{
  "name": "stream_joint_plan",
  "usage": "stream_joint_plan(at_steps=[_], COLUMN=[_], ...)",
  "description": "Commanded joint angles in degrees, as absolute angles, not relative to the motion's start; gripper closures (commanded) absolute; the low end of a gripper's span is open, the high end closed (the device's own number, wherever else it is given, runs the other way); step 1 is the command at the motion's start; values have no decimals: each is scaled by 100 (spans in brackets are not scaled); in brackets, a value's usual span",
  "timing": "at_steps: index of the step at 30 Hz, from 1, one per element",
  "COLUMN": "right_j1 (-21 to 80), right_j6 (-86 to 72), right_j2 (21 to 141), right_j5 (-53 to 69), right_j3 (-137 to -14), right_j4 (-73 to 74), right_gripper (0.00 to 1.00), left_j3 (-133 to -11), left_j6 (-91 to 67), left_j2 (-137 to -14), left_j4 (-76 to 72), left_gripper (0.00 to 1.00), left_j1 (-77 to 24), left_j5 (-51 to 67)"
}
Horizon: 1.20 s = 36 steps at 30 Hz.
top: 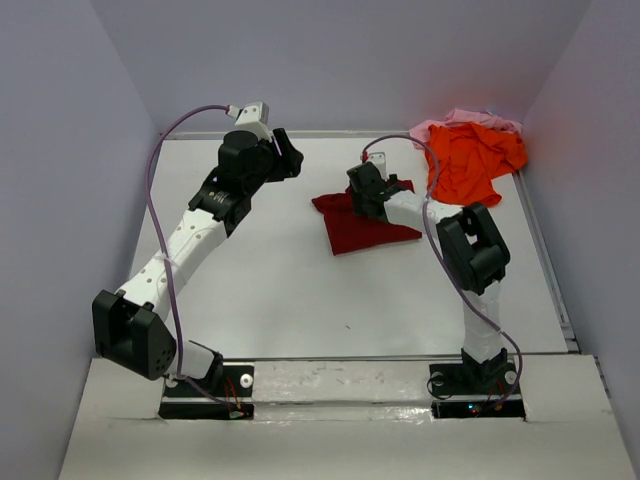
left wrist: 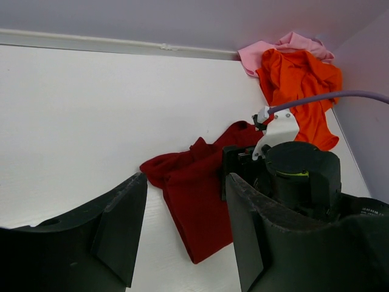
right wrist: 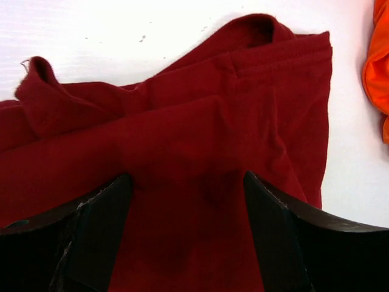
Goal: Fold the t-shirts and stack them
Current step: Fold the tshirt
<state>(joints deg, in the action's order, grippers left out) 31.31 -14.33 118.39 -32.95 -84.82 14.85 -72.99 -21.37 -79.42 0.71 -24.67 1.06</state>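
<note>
White table (top: 280, 290), maroon t-shirt (top: 355, 232) under spread right claw (right wrist: 185, 234), orange t-shirt (top: 470, 160) beyond

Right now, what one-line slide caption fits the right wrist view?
Open right tool above the crumpled dark red cloth t-shirt on the white table, bright orange cloth t-shirt at frame edge.

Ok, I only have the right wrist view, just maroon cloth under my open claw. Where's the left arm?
Observer: The left claw hangs open above the table, left of the maroon shirt, holding nothing.
Operator: Any other shirts besides the orange edge I see?
Observer: A pink shirt lies in the far right corner, mostly under the crumpled orange shirt.
</note>
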Motion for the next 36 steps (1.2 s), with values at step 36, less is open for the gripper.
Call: stream_joint_plan(at_steps=[36], right_j1=[2355], right_j6=[-740], right_j2=[11084], right_j5=[-407], right_j3=[-9535], right_j4=[2292], right_gripper=[20], left_j3=[-7251], left_j6=[-2171], left_j2=[-7901], left_j4=[-176], left_gripper=[36], left_j1=[-2435], left_j5=[579])
